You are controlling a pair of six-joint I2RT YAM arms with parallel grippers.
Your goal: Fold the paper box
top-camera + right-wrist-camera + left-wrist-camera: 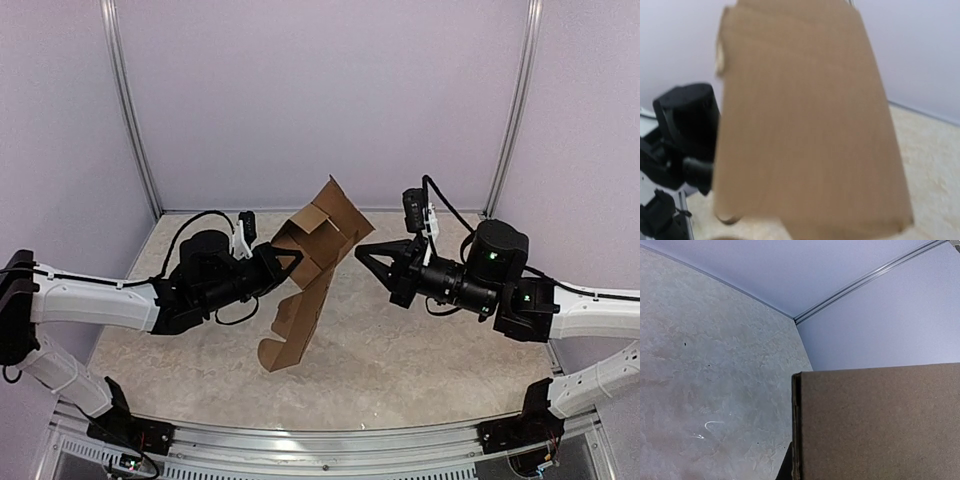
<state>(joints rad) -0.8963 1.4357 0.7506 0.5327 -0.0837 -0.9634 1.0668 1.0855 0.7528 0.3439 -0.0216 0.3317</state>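
The tabletop (400,350) lies under both pincers. The left arm (100,300) and the right arm (590,310) reach in high from the sides, and their tips point at each other. The paper box (320,245) is half folded and sits up between the two pincers. One long flap hangs down below them.

The left pincer (288,262) is closed on the box's near side. From the left wrist, the box (880,425) hides almost all of that pincer, and only a dark bit of finger (786,465) peeks out.

The right pincer (362,252) is just beside the box. I cannot tell if it touches, but it is shut. From the right wrist, the blurry box (805,125) fills the view and hides the fingers.
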